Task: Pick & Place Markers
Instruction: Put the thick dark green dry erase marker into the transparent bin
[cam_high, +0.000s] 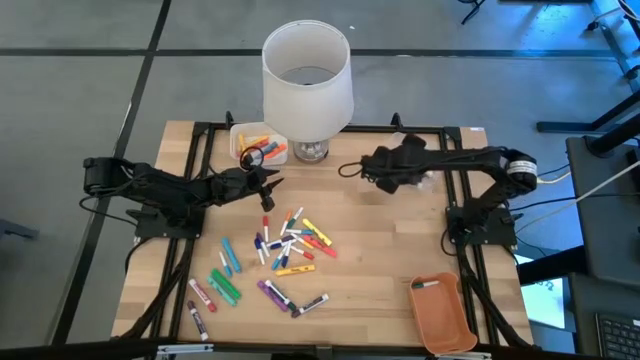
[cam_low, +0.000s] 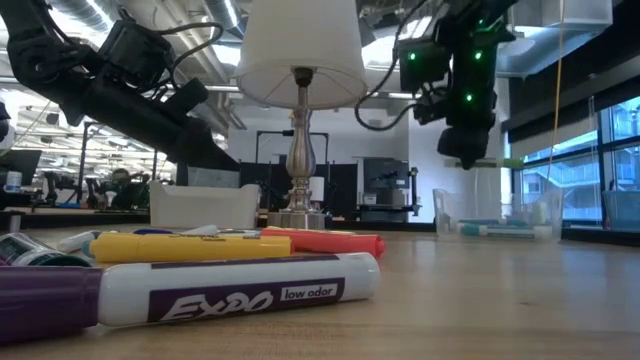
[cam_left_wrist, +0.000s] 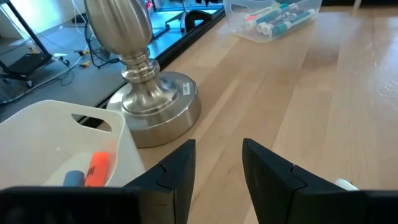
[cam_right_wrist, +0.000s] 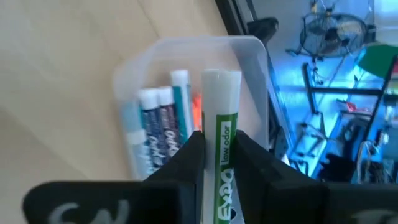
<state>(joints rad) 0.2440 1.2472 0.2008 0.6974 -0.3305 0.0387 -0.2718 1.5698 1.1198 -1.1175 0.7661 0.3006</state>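
The right gripper (cam_right_wrist: 219, 163), clamped on a green marker (cam_right_wrist: 221, 124), hung directly over the clear bin (cam_right_wrist: 245, 56); the marker's long axis lay roughly level above it. The left gripper (cam_left_wrist: 217, 171) stood apart, empty.

A white green-labelled marker (cam_right_wrist: 219, 143) is sitting clamped in the right hand (cam_right_wrist: 219, 163), above a clear bin (cam_right_wrist: 249, 68) holding more. Colourful markers (cam_high: 285, 255) are lying scattered below the left hand (cam_high: 268, 180).
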